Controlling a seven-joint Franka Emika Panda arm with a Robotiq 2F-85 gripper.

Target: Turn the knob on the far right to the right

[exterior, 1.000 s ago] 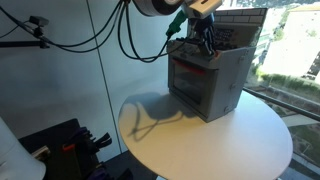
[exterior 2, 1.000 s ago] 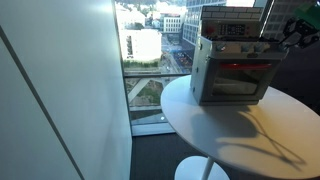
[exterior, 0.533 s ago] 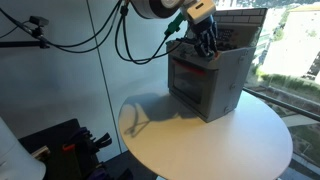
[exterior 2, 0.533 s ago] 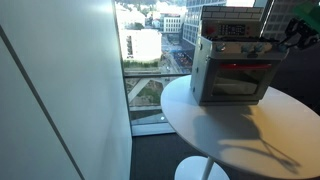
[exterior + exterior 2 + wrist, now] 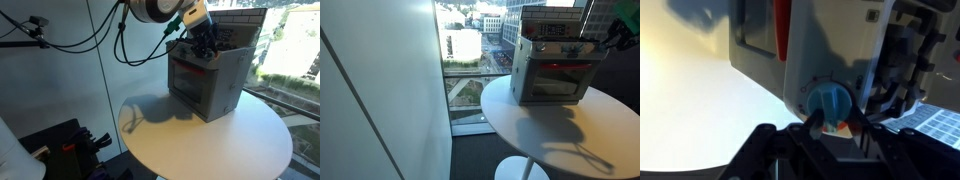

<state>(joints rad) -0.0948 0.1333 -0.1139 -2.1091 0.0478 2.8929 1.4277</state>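
A grey toy oven [image 5: 208, 82] stands at the back of the round white table [image 5: 215, 145]; it also shows in the other exterior view [image 5: 556, 70], with a red handle above its window. In the wrist view its control panel takes up the middle of the frame, with a round blue knob [image 5: 829, 102] on it. My gripper [image 5: 836, 118] sits right at this knob, its black fingers [image 5: 814, 121] pressed against the knob's lower sides. In both exterior views the gripper [image 5: 205, 44] [image 5: 616, 34] is at the oven's upper end.
The table's near edge [image 5: 535, 160] curves round in front of the oven. A white wall and a large window stand close behind the table. Black equipment [image 5: 62, 146] sits beside the table, and cables hang in the air.
The arm's wrist has shifted and turned a little at the oven's upper end. The oven has not moved.
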